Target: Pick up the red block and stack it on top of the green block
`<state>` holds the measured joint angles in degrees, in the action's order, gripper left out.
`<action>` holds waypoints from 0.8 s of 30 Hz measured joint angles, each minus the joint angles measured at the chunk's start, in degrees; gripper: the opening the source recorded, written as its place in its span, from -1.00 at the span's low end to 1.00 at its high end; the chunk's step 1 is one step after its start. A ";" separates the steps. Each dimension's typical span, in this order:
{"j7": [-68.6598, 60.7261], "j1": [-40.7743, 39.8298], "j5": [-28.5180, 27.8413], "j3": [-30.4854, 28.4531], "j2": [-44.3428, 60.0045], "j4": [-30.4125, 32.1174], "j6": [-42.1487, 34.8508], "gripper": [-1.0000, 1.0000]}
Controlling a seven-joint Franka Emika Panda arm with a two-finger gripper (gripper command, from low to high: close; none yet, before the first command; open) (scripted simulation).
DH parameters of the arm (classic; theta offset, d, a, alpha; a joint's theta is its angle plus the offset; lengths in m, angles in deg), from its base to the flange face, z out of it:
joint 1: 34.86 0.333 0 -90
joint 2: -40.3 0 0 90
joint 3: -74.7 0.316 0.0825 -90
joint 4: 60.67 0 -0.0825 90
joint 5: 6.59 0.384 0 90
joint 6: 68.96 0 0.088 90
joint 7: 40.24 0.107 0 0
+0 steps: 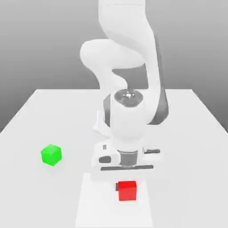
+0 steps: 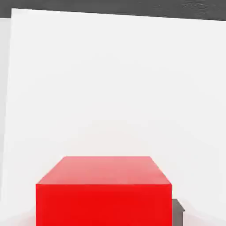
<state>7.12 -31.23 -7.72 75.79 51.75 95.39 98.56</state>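
Observation:
The red block point(image 1: 127, 190) sits near the front of the white table point(image 1: 187, 133), directly under the hand. My gripper point(image 1: 127, 179) has come straight down over it, and the hand's body covers the block's top edge. In the hand view the red block point(image 2: 103, 190) looms very close, and a dark grey fingertip point(image 2: 177, 211) presses against one of its sides, so the gripper is shut on it. Away from the arm, toward the exterior view's left, the green block point(image 1: 51, 154) stands alone on the table.
The white arm point(image 1: 129, 62) rises from the middle of the table behind the hand. Bare tabletop lies between the two blocks. The table's far edge meets a grey backdrop, and a dark strip point(image 2: 114, 9) borders the table in the hand view.

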 joint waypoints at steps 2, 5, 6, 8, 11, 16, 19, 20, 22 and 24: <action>-0.29 -0.10 0.39 0.19 -3.90 0.57 -3.34 -1.00; -2.14 -1.99 0.07 -0.46 -9.56 1.65 -7.85 -1.00; -4.12 -3.95 -0.87 -1.08 -10.99 2.19 -8.67 -1.00; -8.97 -7.38 -3.00 -3.18 -13.58 3.37 -9.90 -1.00; -17.11 -11.27 -6.02 -6.54 -17.19 5.25 -11.39 -1.00; -31.14 -17.25 -10.71 -13.89 -22.79 8.51 -13.48 -1.00; -39.69 -20.83 -13.32 -18.56 -25.88 10.54 -14.51 -1.00; -42.55 -21.99 -14.16 -20.13 -26.85 11.23 -14.80 -1.00; -48.31 -24.27 -15.79 -23.29 -28.73 12.62 -15.33 -1.00; -54.10 -26.49 -17.35 -26.44 -30.48 14.03 -15.76 -1.00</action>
<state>-46.97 -57.72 -25.07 49.35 21.27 109.43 82.81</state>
